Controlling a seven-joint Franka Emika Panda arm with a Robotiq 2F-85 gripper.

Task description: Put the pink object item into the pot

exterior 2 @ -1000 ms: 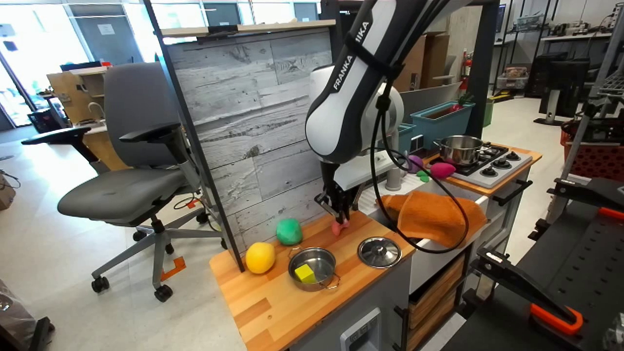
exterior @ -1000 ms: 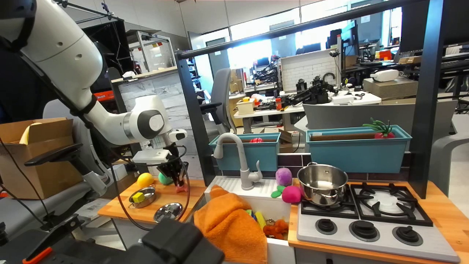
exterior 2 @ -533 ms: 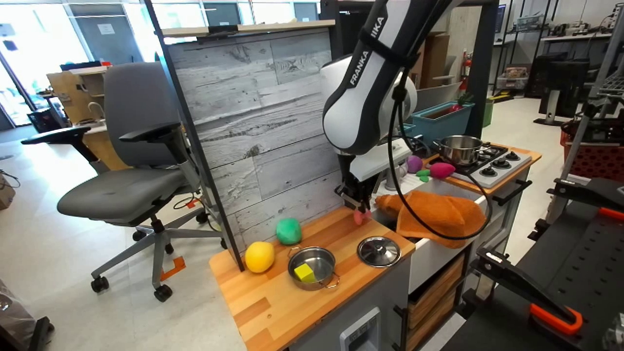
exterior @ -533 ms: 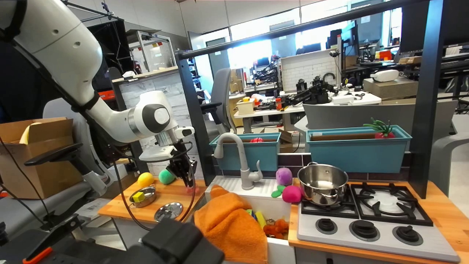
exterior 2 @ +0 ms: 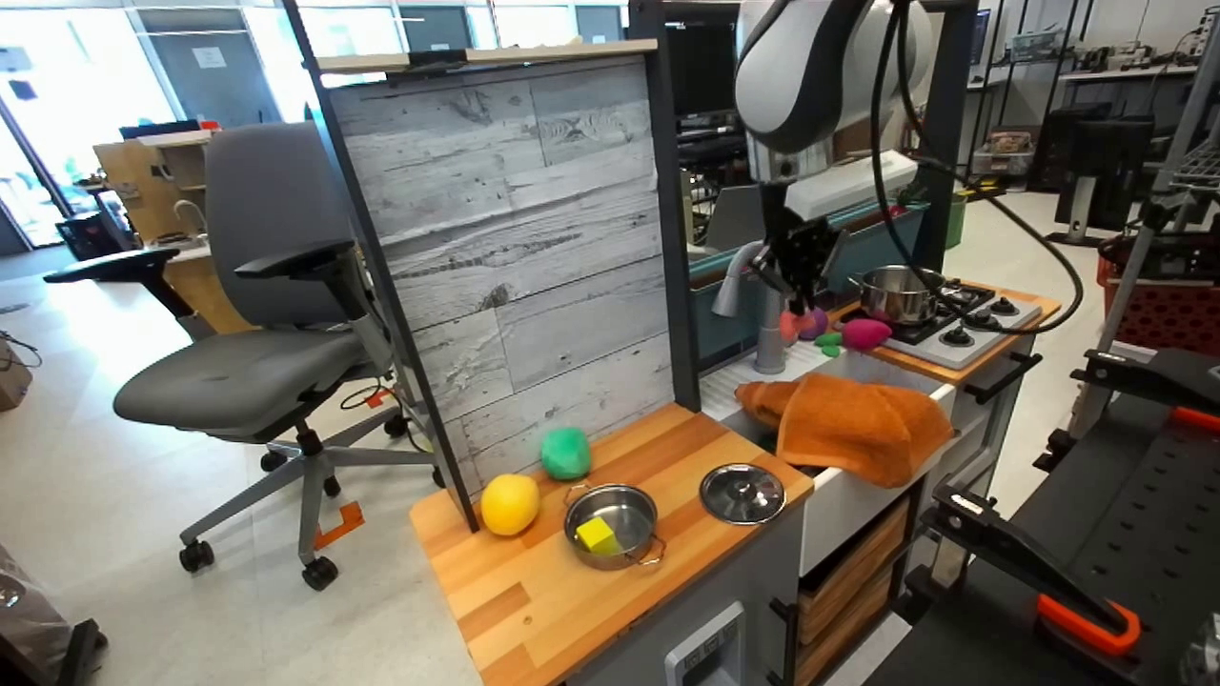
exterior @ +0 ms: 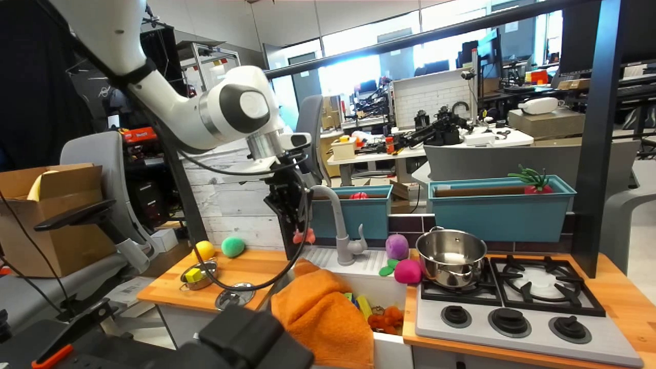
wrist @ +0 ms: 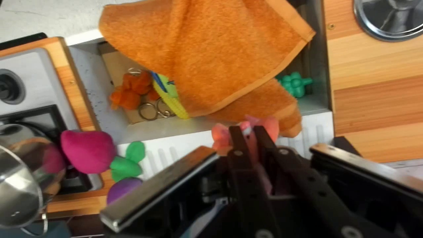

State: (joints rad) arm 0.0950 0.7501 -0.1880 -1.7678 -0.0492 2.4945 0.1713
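Holding the lobed pink object [wrist: 220, 135] in mid-air near the curved grey faucet [exterior: 338, 220]

You have the black two-fingered end effector [wrist: 248, 132] drawn nearly together and clamped on the pink object: only a narrow gap separates its tips, and pink lobes bulge out on both sides of them in your wrist view. In both exterior views the object hangs below the end effector, raised above the white ridged drainboard [wrist: 168, 145]. In the wrist view it overlaps the edge of the folded orange cloth towel [wrist: 211, 59].

The shiny round stainless-steel pot [exterior: 434, 275] stands well apart from your load, on the pale grey stove [exterior: 483, 333]. Between the two, in an exterior view, come the faucet, a purple ball [exterior: 397, 247] and a magenta plush ball with green leaves [exterior: 408, 271], the last just beside the pot; whether it touches the steel, you cannot tell. A black cable [exterior: 267, 284] loops down from your white robot arm [exterior: 182, 118] and crosses in front of the round steel lid [exterior 2: 742, 494] in an exterior view.

On the brown wooden desk [exterior 2: 572, 610] beside the white sink [exterior: 392, 351] lie a yellow ball [exterior 2: 510, 504], a green ball [exterior 2: 566, 453], that lid and a small steel pan [exterior 2: 615, 560] holding a yellow block [exterior 2: 597, 535].
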